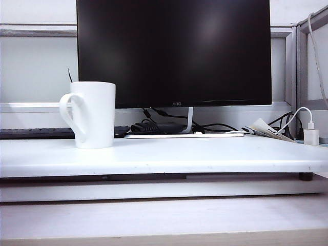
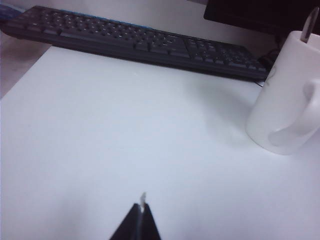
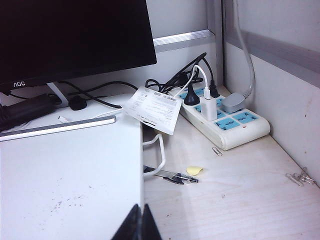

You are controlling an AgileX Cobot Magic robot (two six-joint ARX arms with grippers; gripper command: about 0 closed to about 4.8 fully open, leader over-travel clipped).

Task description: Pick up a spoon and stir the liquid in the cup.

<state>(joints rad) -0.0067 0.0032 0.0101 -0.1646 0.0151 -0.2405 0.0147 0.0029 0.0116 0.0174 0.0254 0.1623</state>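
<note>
Both end effectors sit low at the near edge of the scene with nothing in them. Left end effector [image 2: 142, 215] has its two dark fingers pressed together, tips meeting, over bare white tabletop [image 2: 125, 150]. Ahead of it and off to its right stands the cup [image 2: 287, 100], a tall white mug, well apart from the fingertips, its loop handle turned toward this arm. From the cup's mouth pokes the thin grey tip of the spoon [image 2: 310, 22], leaning against the far rim. A black keyboard [image 2: 135, 37] lies across the tabletop beyond.

Right end effector [image 3: 141, 225] is likewise closed and empty, over the tabletop's right edge, with a power strip [image 3: 225, 120] and a paper tag [image 3: 155, 110] well ahead of it.

Neither arm shows in the exterior view, where the cup [image 1: 95, 115] stands left of the monitor [image 1: 174, 51] with the spoon [image 1: 69, 75] a dark sliver above the rim.

The step in hand looks like reaching for the spoon, probably with the left arm, being nearer. To do it well, part the fingers before arriving, come down from above the rim, and pinch the thin handle squarely without nudging the cup.
</note>
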